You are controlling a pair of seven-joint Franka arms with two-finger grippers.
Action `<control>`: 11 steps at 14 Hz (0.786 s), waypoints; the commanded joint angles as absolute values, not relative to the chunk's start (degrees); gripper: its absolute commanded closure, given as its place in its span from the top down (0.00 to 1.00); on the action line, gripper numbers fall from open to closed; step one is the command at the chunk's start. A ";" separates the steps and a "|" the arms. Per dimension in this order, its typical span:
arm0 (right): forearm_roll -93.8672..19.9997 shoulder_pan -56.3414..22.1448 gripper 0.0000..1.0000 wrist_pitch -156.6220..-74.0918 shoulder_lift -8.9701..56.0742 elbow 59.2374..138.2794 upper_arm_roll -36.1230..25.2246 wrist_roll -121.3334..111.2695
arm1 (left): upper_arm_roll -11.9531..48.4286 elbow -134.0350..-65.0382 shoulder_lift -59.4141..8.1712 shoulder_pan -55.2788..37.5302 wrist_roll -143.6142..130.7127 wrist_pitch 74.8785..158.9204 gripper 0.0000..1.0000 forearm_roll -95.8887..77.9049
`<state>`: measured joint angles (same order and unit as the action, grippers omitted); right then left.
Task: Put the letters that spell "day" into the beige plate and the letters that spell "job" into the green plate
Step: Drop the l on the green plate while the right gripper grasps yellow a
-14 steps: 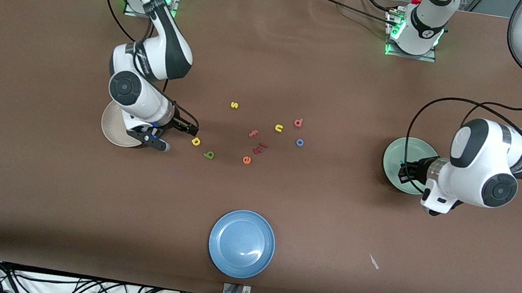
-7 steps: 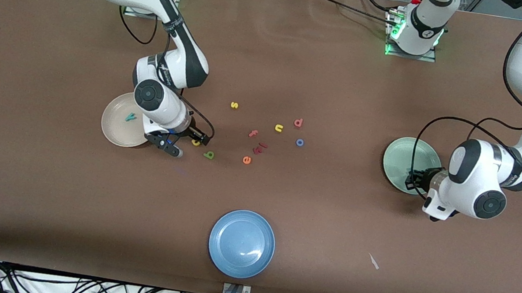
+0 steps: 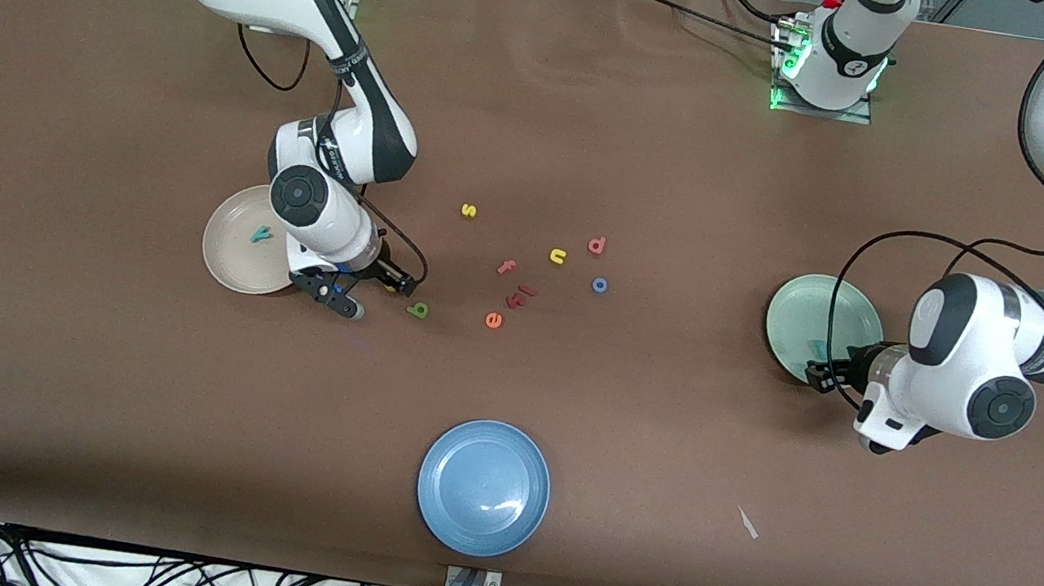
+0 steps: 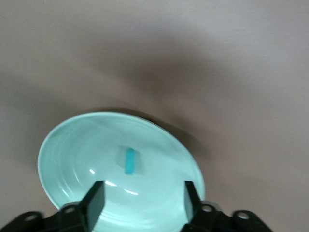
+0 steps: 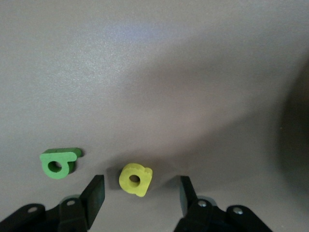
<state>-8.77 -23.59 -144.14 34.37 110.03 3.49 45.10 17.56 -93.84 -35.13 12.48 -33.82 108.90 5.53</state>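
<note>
Three plates sit on the worktop: one beige plate (image 3: 228, 262), one green plate (image 3: 797, 314) and one blue plate (image 3: 483, 488).

The small toy letters, counted by colour:
- **Yellow:** three, namely a yellow s (image 3: 468, 210), a yellow u shape (image 3: 557, 256) and a yellow round-bowled letter (image 5: 135, 180).
- **Teal:** two, namely a teal y (image 3: 260, 234) and a short teal stroke (image 4: 130, 161).
- **One each:** a green letter (image 3: 418, 310), a blue ring (image 3: 600, 285), a pinkish-red letter (image 3: 597, 244), a pink f (image 3: 507, 268) and an orange e (image 3: 493, 320).

The dark red pieces (image 3: 519, 297) lie too close together to count.

There is one white scrap (image 3: 747, 522).
</note>
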 commanded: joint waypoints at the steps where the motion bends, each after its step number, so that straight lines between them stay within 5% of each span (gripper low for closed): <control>1: -8.70 -23.64 0.60 -145.63 35.59 109.16 3.43 45.70 | 21.69 -94.57 -31.20 12.13 -38.47 107.49 1.00 5.98; 5: -7.39 -23.64 0.28 -145.99 35.68 109.16 3.34 45.62 | 29.95 -92.90 -30.94 12.13 -47.27 107.49 1.00 6.33; 11: -7.12 -23.29 0.20 -142.92 32.97 108.46 2.12 44.21 | 33.22 -93.95 -33.39 5.02 -59.48 111.25 1.00 6.51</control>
